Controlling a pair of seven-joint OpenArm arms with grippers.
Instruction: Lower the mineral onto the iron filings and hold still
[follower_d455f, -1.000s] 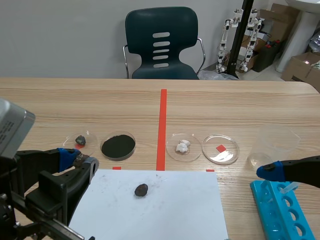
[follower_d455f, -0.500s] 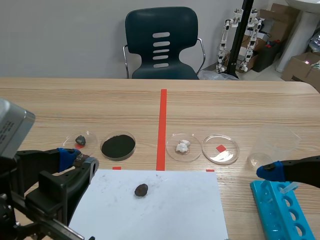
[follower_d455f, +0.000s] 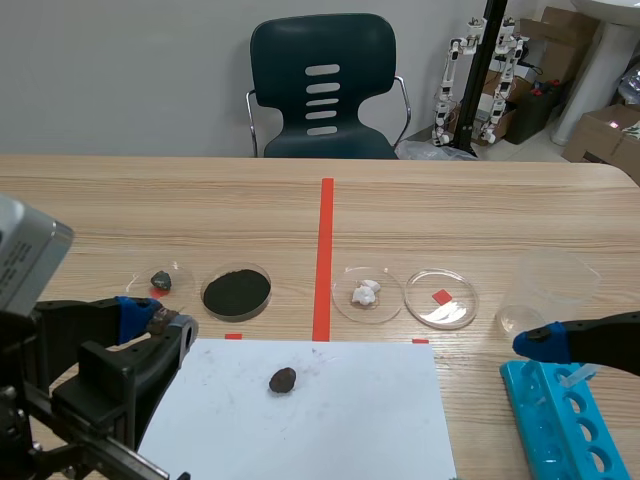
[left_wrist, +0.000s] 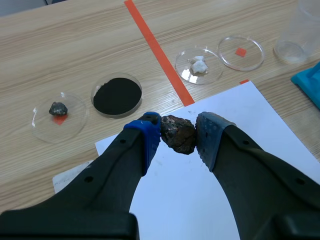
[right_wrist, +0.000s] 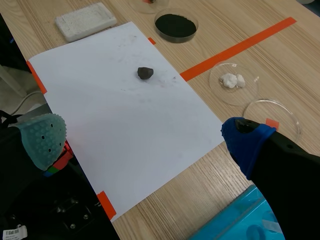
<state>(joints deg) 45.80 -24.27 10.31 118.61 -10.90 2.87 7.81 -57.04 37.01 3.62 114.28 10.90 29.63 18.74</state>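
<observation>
The mineral (follower_d455f: 283, 379), a dark brown lump, is held in my left gripper; the right wrist view shows another dark lump on the white paper sheet. My left gripper (follower_d455f: 150, 318) hangs at the sheet's left corner, clear of that other lump. In its own view the left gripper (left_wrist: 178, 131) is mostly shut, and the mineral (left_wrist: 177, 137) is pinched between its fingers. The iron filings (follower_d455f: 236, 291) fill a round dish just beyond the sheet, also seen as black powder (left_wrist: 117, 96). My right gripper (right_wrist: 145, 132) stands wide open, empty, near the table's right front.
Left of the filings is a dish with a small grey stone (follower_d455f: 160, 280). Right of the tape line stand a dish of white lumps (follower_d455f: 367, 293), an empty dish (follower_d455f: 441, 298) and a clear cup (follower_d455f: 545, 290). A blue tube rack (follower_d455f: 565, 420) lies at front right.
</observation>
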